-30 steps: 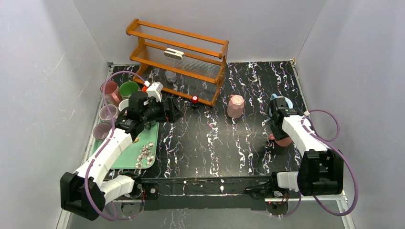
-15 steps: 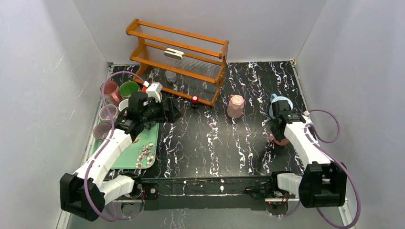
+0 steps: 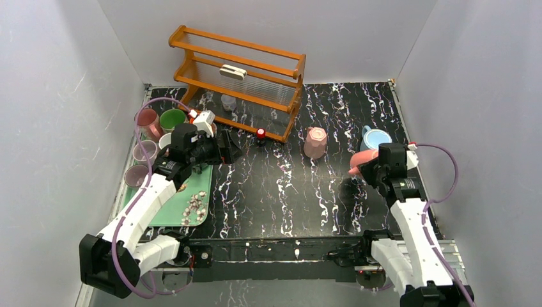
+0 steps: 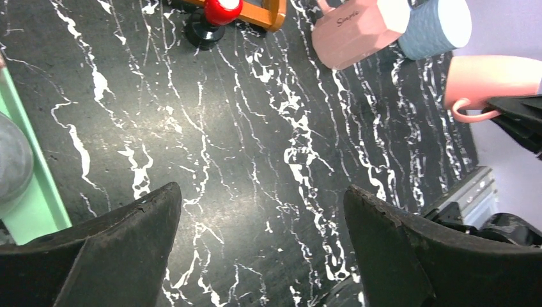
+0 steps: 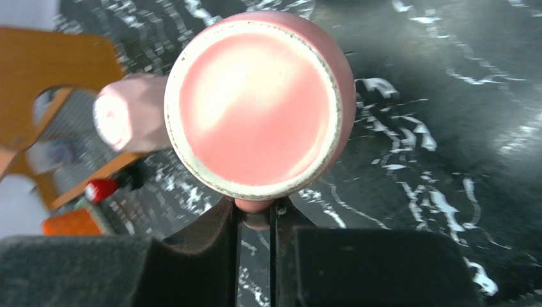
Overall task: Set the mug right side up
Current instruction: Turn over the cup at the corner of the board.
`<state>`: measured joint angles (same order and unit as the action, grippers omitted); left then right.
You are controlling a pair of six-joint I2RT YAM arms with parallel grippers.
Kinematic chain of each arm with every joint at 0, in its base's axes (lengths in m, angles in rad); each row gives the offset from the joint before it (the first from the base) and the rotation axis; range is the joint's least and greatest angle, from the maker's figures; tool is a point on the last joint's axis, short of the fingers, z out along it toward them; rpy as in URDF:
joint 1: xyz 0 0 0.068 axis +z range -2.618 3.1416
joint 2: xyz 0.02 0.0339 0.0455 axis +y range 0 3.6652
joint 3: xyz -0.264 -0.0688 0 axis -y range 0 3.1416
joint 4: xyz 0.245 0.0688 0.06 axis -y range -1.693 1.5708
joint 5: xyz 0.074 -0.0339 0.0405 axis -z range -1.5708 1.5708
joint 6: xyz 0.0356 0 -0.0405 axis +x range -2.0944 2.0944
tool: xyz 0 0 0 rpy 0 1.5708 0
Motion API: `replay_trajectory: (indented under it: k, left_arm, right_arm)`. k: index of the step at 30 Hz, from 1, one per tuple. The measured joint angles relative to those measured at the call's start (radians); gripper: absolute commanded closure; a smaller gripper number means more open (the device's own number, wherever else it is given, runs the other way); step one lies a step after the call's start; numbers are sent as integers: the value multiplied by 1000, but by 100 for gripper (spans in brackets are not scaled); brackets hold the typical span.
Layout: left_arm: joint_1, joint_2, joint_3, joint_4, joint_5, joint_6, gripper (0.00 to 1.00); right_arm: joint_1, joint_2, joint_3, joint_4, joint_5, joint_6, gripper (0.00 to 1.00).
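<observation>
The right gripper [image 5: 254,214] is clamped on the handle of the pink mug [image 5: 255,105], holding it above the table [image 3: 287,192] at the right, tipped sideways (base towards the wrist camera). The left gripper [image 4: 261,195] hangs wide open beside the green tray [image 3: 201,180].

A wooden rack [image 3: 255,86] stands along the far edge of the black marbled table [image 3: 287,192], with a red-capped piece [image 3: 261,133] just in front. A green tray [image 3: 203,180] lies at the left edge. A pink cup [image 3: 147,119] and a green cup [image 3: 172,119] stand beyond it.
</observation>
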<state>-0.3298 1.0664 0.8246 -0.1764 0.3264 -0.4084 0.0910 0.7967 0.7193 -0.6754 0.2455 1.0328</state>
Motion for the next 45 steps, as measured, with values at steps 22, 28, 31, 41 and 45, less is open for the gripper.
replay_trajectory:
  k: [22, 28, 31, 41, 45]
  left_arm:
    - [-3, -62, -98, 427, 308, -512, 18]
    - [-46, -34, -164, 620, 346, -644, 18]
    - [-90, -24, -163, 677, 341, -665, 19]
    - [-264, 82, -145, 770, 278, -686, 23]
    - [-332, 146, -100, 800, 241, -682, 25]
  right_arm:
    - [0, -224, -276, 668, -689, 46, 99]
    - [0, -217, -276, 877, -777, 107, 99]
    - [0, -205, -276, 965, -809, 137, 99]
    - [37, -124, -293, 1221, -856, 232, 99]
    - [98, -95, -303, 1291, -859, 253, 99]
